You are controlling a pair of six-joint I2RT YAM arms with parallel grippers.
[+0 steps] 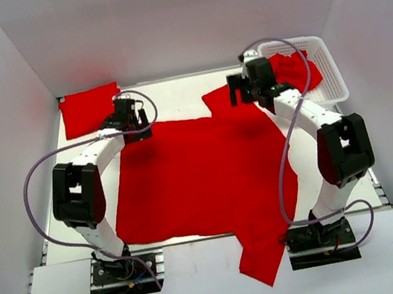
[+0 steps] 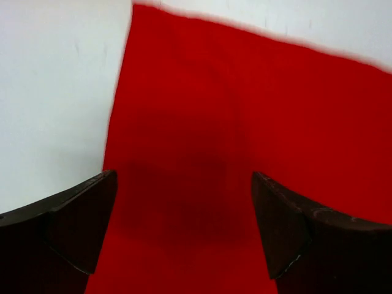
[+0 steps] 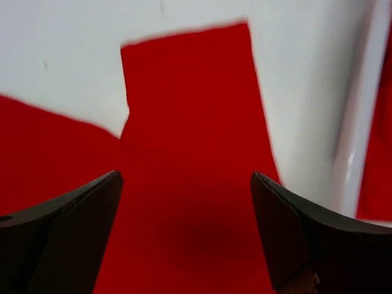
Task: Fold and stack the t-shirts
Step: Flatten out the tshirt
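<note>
A spread t-shirt [image 1: 201,176] was seen lying flat and open across the middle of the table [image 1: 172,89]. Its straight hem was turned toward the left arm and its shoulders toward the right arm. Its far sleeve [image 3: 187,92] was laid out on the white surface toward the back. Its near sleeve [image 1: 264,256] reached past the front edge, just beside the right arm's base.

A folded t-shirt [image 1: 90,108] was placed in the far left corner, apart from the spread one. A third t-shirt [image 1: 290,67] was bunched inside the white basket [image 1: 327,80] at the far right.

The left gripper [image 2: 184,184] was held over the far left corner of the spread t-shirt with its jaws wide apart. The cloth's side edge was seen under its left finger, and nothing was between the fingers. The right gripper [image 3: 187,180] was held over the root of the far sleeve, likewise parted and empty, with the basket wall just to its right. Neither gripper touched the cloth.
</note>
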